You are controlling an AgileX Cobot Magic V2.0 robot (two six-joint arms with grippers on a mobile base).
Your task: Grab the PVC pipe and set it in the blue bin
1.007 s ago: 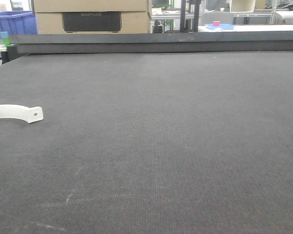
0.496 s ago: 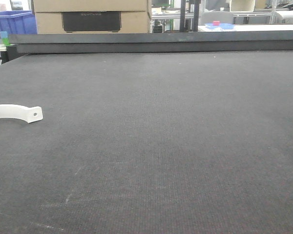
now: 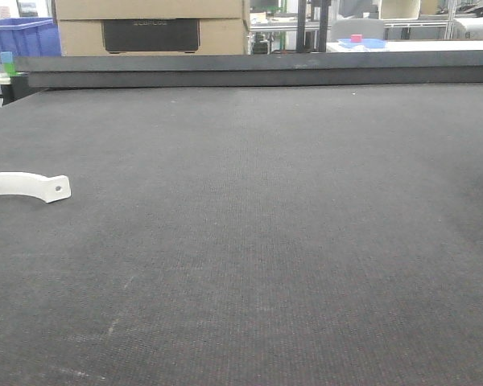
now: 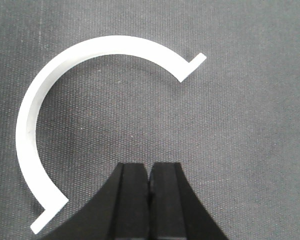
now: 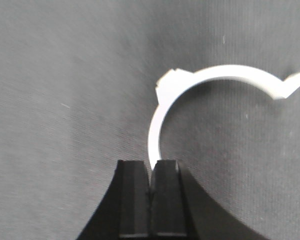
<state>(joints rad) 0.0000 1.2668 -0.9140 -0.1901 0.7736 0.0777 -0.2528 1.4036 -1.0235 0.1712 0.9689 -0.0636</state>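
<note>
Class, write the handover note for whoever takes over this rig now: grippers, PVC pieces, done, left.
Left gripper: shut, empty, just short of a C-shaped PVC piece lying flat on the mat.
Right gripper: shut, empty, at one end of a second PVC piece.
Blue bin: beyond the mat's far left corner.
Done: nothing yet.
Left: carry both pieces to the bin.

Left fingers (image 4: 132, 200) pressed together, right fingers (image 5: 165, 200) too (nothing between them).
</note>
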